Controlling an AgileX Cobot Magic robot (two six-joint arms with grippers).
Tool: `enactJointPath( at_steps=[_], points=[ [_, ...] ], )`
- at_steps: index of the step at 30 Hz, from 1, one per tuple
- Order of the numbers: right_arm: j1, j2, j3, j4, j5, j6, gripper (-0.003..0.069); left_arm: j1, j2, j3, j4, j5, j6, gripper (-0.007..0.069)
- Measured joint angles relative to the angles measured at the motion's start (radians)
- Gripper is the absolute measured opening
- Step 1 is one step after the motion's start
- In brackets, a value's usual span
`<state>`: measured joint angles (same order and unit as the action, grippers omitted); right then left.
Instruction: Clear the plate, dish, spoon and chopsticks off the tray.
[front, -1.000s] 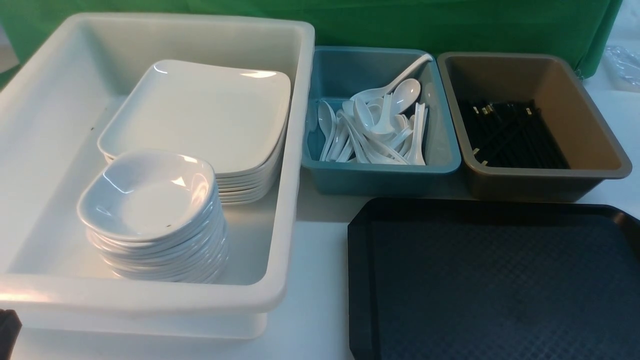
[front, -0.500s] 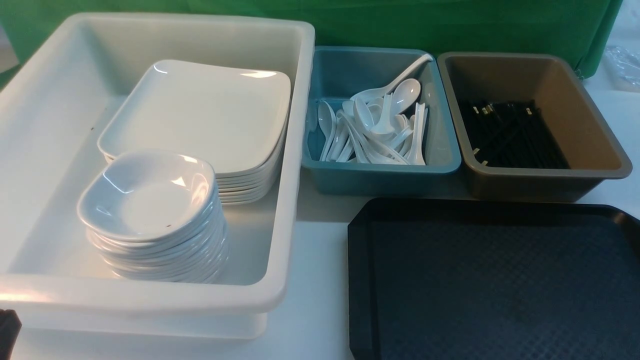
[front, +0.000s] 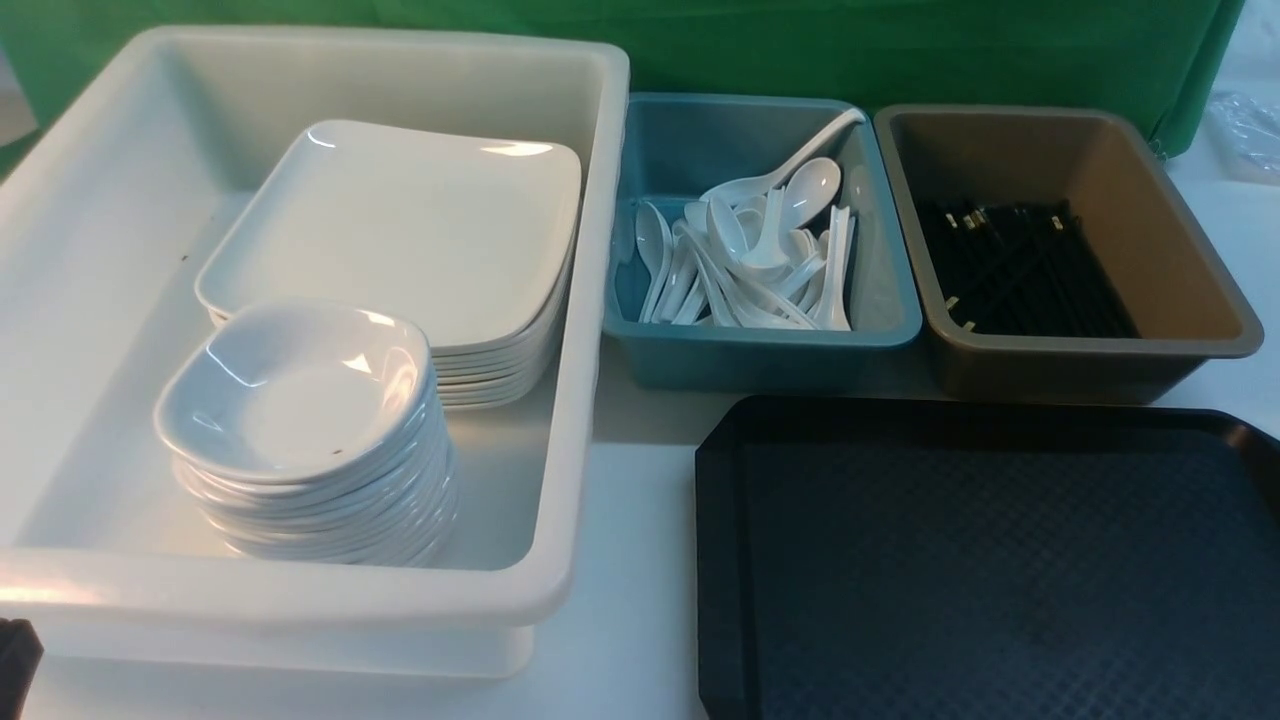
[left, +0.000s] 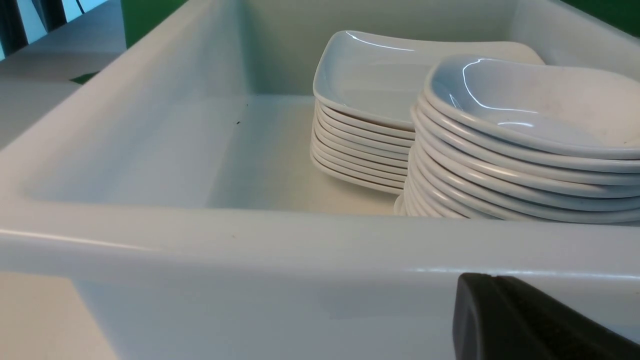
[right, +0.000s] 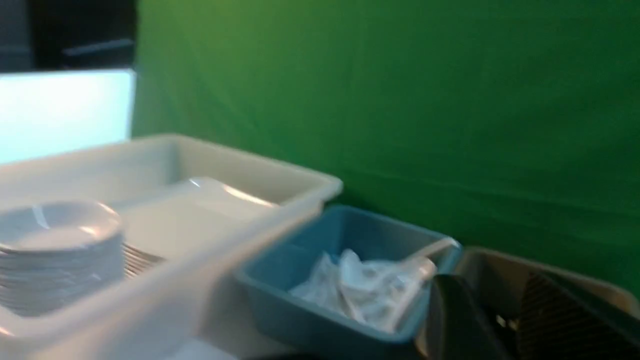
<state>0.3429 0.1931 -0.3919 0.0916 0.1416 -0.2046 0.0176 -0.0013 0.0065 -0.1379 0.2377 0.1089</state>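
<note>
Your tray (front: 990, 570) lies bare, the plate (front: 400, 225) stacked in the white tub (front: 590, 300) nearest your clenched left gripper (left: 525, 320); the right gripper (right: 505, 320) is part open.

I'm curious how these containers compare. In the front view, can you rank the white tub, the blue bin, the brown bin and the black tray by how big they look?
1. white tub, largest.
2. black tray, though cut off by the picture's edge and nearest the camera, so unsure.
3 and 4. brown bin and blue bin look much alike; I won't rank them.
</note>
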Motion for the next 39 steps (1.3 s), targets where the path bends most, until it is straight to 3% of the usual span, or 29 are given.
enactJointPath(
  at_steps=[4,11,39],
  points=[
    [-0.212,-0.023,0.187,-0.002,0.000,-0.017,0.0237,0.000,0.000,0.000,0.000,0.000,0.000,0.0004],
    [-0.370,-0.165,0.398,-0.005,0.089,-0.020,0.0239,0.000,0.000,0.000,0.000,0.000,0.000,0.0004],
    [-0.369,-0.192,0.399,-0.011,0.112,0.003,0.0239,0.000,0.000,0.000,0.004,-0.001,0.004,0.0004]
  ],
)
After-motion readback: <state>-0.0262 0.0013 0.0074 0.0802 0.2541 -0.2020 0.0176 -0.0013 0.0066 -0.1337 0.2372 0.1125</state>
